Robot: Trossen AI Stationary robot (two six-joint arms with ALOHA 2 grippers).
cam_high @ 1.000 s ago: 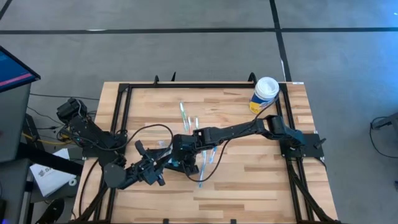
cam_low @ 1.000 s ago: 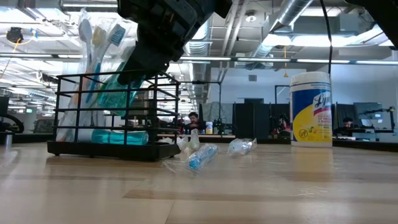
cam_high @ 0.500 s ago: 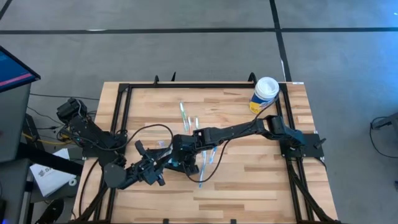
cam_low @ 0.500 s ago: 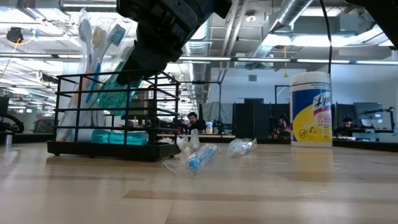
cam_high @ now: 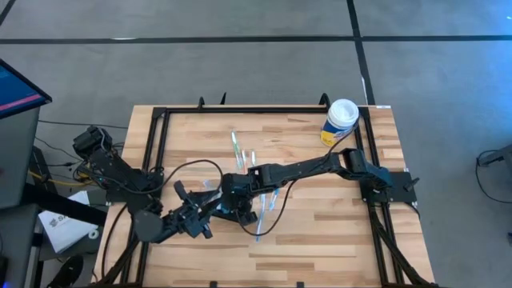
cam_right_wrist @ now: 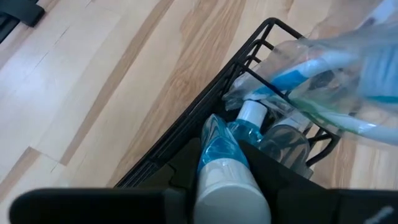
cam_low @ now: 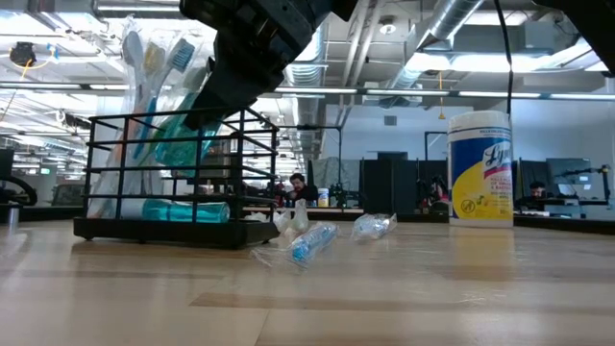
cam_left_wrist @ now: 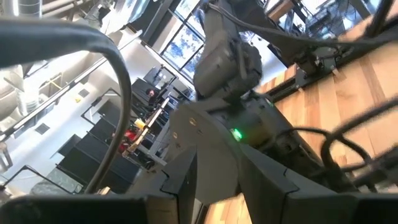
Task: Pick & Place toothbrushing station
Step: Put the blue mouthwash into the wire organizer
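Observation:
The toothbrushing station (cam_low: 173, 231) is a black wire rack (cam_right_wrist: 205, 106) standing on the table's middle left (cam_high: 237, 211). It holds bagged toothbrushes (cam_low: 144, 58) standing upright and a teal tube (cam_low: 183, 211) lying on its floor. My right gripper (cam_high: 230, 196) hangs over the rack, part open around a second blue-and-white tube (cam_right_wrist: 227, 168) that slants down into it (cam_low: 187, 130). My left gripper (cam_high: 200, 214) stands just left of the rack, toward the near edge. Whether it touches the rack is hidden. My right gripper has the blue-and-white tube near its upper, white end (cam_right_wrist: 225, 186) between its two fingers (cam_right_wrist: 273, 171). It comes slanting down from above, from the table's right. The tube tilts, its lower end (cam_low: 168, 154) inside the rack's wires, next to the bagged toothbrushes.
A yellow-and-white wipes canister (cam_high: 340, 120) (cam_low: 480, 168) stands at the far right. Clear-wrapped items lie loose on the wood right of the rack (cam_low: 312, 240) (cam_low: 373, 226), and more lie toward the far edge (cam_high: 240, 148). Black rails (cam_high: 160, 120) frame the table.
My right gripper has rolled a little over the rack while staying in place, still part open around the tube. The tube's upper end has shifted slightly with it. The rack and my left arm have kept still.

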